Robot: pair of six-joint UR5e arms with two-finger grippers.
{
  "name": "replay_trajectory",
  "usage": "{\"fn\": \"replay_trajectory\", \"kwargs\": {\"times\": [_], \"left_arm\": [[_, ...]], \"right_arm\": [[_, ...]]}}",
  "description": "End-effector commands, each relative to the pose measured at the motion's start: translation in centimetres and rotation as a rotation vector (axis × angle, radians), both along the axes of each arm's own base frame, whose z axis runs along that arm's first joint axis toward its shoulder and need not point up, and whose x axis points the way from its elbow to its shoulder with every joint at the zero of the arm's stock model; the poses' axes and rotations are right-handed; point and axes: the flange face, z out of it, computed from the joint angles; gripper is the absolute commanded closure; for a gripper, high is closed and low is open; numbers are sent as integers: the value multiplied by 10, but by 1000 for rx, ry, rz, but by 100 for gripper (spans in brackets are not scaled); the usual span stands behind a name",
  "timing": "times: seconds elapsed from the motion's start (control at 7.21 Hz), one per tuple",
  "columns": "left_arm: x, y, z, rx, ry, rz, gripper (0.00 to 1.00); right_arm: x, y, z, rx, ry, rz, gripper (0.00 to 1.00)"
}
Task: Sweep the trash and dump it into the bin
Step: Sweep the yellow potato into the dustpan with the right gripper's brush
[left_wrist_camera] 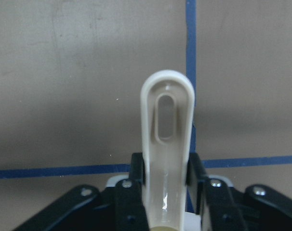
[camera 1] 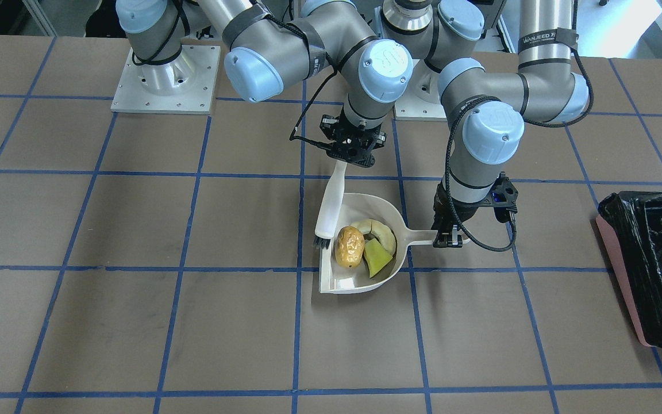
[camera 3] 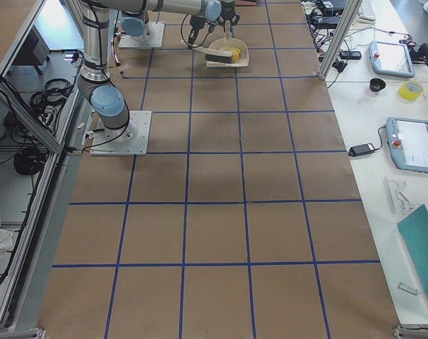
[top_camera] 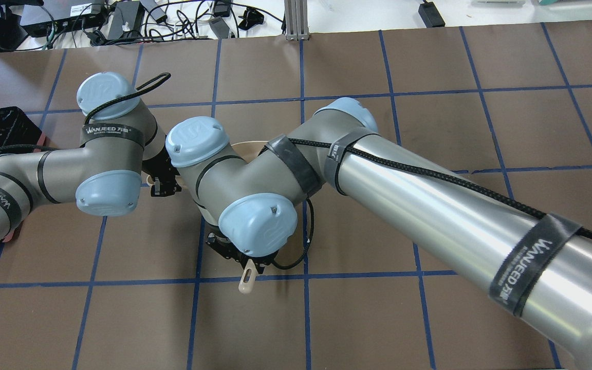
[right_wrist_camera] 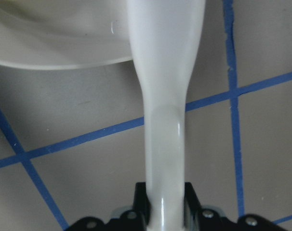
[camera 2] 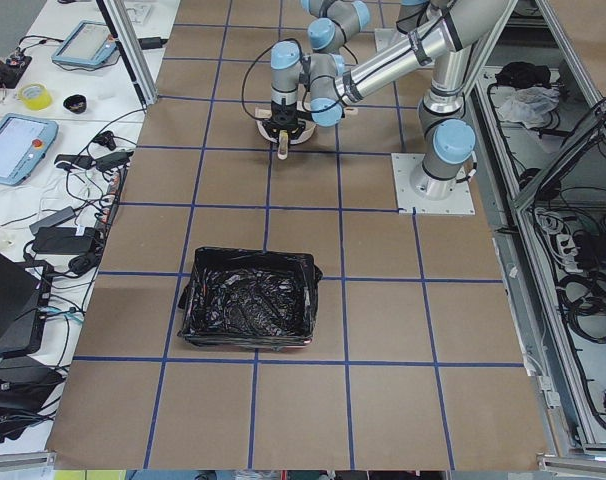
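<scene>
Dustpan (top_camera: 247, 146): overhead, only a rim sliver shows past the arms (top_camera: 234, 174); trash (camera 3: 234, 51): from the right end a yellow speck, pieces indistinguishable; bin (camera 1: 661, 270): cut by the front-facing view's right edge; brush (right_wrist_camera: 165, 144): head beyond the right wrist view's top edge.

You have both grey, blue-capped arms folded in close together. The left arm (camera 1: 492, 129) bends at the elbow and drops its wrist straight down. Its black two-finger left gripper (camera 1: 447, 238) points downward, fingers (left_wrist_camera: 136, 175) pinched on either side of the beige plastic dustpan's handle (camera 1: 423, 234). Your right arm (camera 1: 308, 52) reaches across beside it, wrist also turned down. The right gripper (camera 1: 347, 155) is clamped near the upper end of the white hand brush (camera 1: 334, 198), fingers (right_wrist_camera: 142, 195) pressed against its stem.
</scene>
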Motion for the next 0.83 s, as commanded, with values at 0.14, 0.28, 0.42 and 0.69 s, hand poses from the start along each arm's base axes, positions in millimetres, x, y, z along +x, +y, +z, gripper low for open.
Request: {"fn": "replay_trajectory", "kwargs": {"times": [0.14, 0.28, 0.42, 0.69], "left_arm": [[5, -21, 21, -48, 51, 3, 100], [19, -37, 42, -33, 77, 23, 100], [45, -54, 68, 7, 83, 56, 100], [76, -67, 79, 30, 89, 63, 100]], "right_arm": [[-77, -39, 38, 64, -22, 53, 100], [-113, -58, 46, 70, -15, 82, 100], [-157, -86, 59, 58, -43, 74, 100], [-238, -122, 68, 69, -62, 124, 100]]}}
